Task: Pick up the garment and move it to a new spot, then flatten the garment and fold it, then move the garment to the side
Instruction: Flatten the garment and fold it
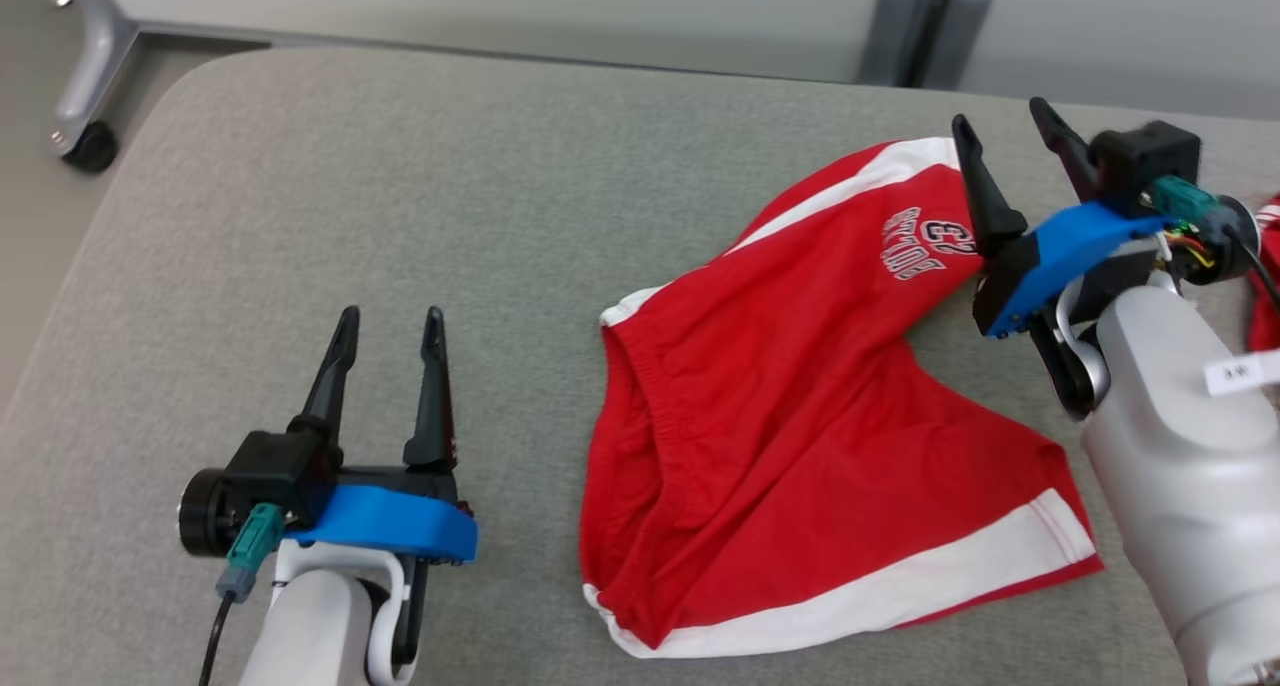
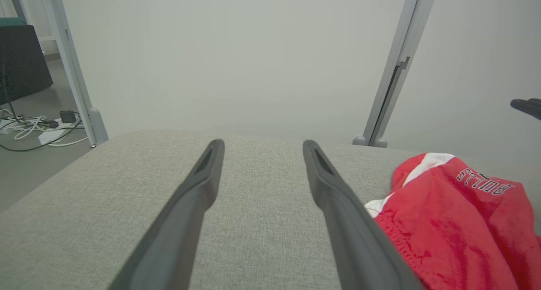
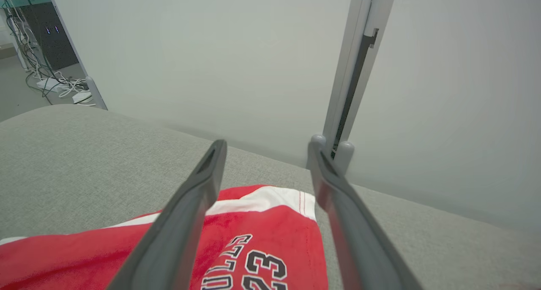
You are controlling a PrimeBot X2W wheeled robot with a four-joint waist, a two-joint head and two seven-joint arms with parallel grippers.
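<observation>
Red shorts [image 1: 800, 446], right gripper [image 1: 1000, 113] wide at hem [image 3: 270, 199], left gripper [image 1: 390, 312] wide over bare cushion [image 1: 400, 186]

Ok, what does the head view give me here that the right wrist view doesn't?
Head view: the left gripper, open over bare grey cushion, plus the waistband and a caster wheel. Right wrist view: floor cables at its upper left. Both: the red shorts with the 23 print, and the right gripper open by that printed leg, holding nothing.

Lab: partition panels [image 3: 211, 61], tangled floor cables [image 3: 55, 85].
</observation>
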